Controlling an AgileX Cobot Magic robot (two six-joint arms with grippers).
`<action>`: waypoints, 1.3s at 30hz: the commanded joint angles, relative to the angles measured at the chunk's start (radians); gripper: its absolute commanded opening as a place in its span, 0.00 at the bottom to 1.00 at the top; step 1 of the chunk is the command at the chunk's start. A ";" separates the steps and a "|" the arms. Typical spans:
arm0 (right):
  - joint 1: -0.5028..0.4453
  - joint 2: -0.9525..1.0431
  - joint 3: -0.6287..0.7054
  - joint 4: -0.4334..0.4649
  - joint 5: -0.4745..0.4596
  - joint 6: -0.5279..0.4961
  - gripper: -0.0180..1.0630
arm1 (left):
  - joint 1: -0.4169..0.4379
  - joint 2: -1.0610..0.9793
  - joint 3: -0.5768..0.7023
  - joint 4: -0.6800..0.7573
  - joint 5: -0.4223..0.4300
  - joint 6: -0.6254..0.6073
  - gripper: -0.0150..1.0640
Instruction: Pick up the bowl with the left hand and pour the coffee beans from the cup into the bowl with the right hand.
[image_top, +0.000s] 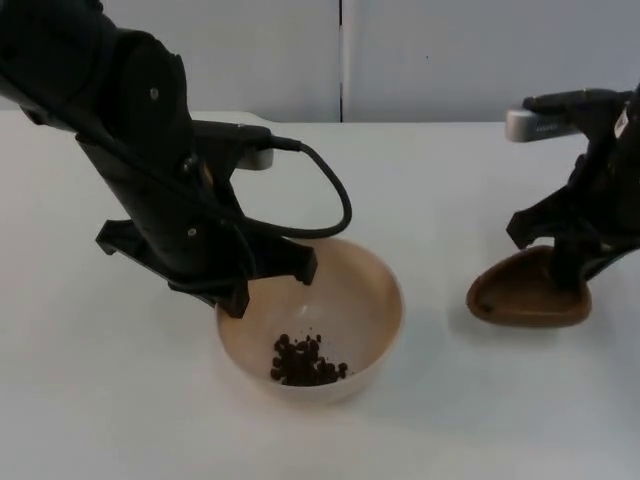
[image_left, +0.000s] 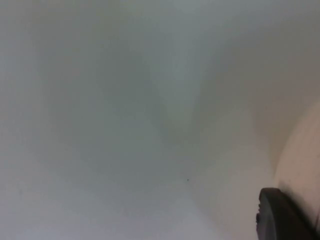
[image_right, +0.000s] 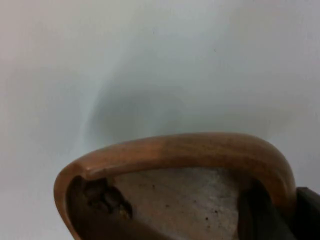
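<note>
Now the left hand (image_top: 270, 285) grips the rear-left rim of the beige bowl (image_top: 360, 300), which sits mid-table toward the front edge of the white table (image_top: 450, 200), with coffee beans (image_top: 305, 362) heaped in its bottom. Near the right edge, the right hand (image_top: 570, 268) clasps the brown wooden cup (image_top: 525, 292), tilted toward the bowl but well apart from it.

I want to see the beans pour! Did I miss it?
Mostly, yes: coffee beans already lie in the bowl, which the left gripper holds by its rim. The right gripper holds the wooden cup low by the table. Releasing both looks left.
</note>
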 joint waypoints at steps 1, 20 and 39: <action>-0.004 0.000 0.015 -0.001 -0.041 0.003 0.02 | -0.002 0.002 0.003 0.020 -0.006 -0.008 0.01; -0.043 0.090 0.016 0.000 -0.117 0.011 0.02 | -0.002 0.014 0.003 0.028 -0.004 -0.008 0.01; -0.043 0.098 0.016 0.002 -0.127 0.028 0.31 | -0.002 0.008 0.003 0.024 0.004 0.006 0.27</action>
